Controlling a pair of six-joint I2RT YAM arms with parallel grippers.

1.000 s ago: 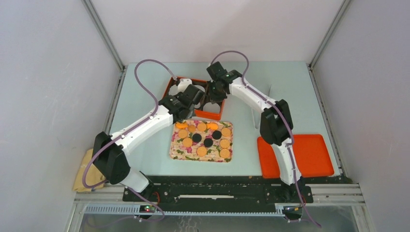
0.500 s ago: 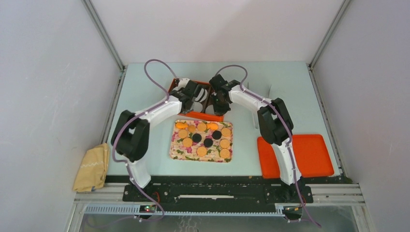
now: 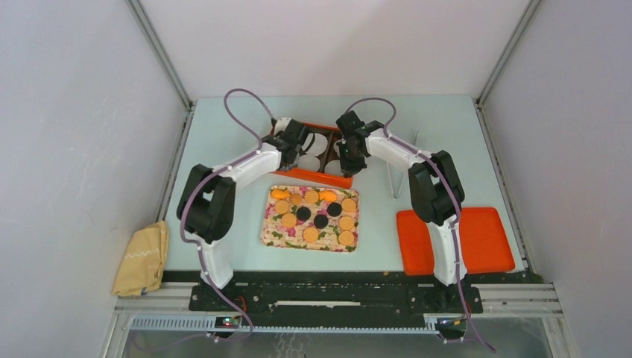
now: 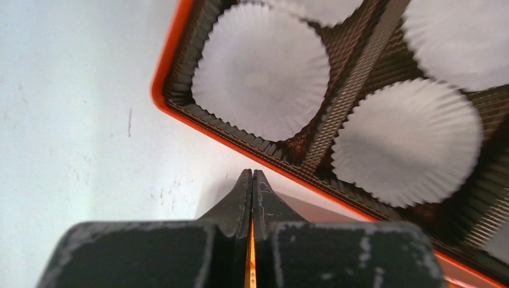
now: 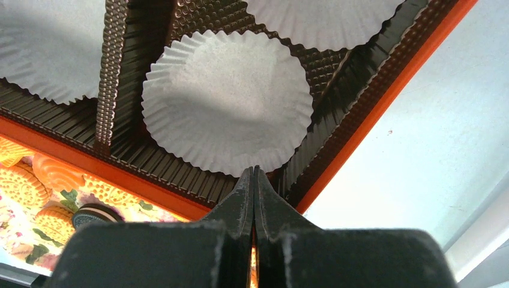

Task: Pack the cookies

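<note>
The cookies (image 3: 311, 233) lie on a floral tray (image 3: 268, 237) in the middle of the table, most golden-orange and a few black (image 3: 303, 212). Some show at the lower left of the right wrist view (image 5: 18, 186). Behind them is an orange box (image 3: 313, 177) with a brown insert and white paper cups (image 4: 261, 72) (image 5: 228, 102). My left gripper (image 3: 296, 147) (image 4: 252, 173) is shut, its tip over the table just outside the box's rim (image 4: 171, 60). My right gripper (image 3: 350, 160) (image 5: 253, 170) is shut over the box's front right corner. I see no cookie in either.
A flat orange tray (image 3: 462, 239) lies at the front right. A yellow cloth (image 3: 141, 257) sits off the table's left edge. A thin clear upright piece (image 3: 393, 179) stands right of the box. Grey walls enclose the table.
The left arm stayed at the box's left side. The right gripper moved right and nearer. The box shifted right and turned a little.
</note>
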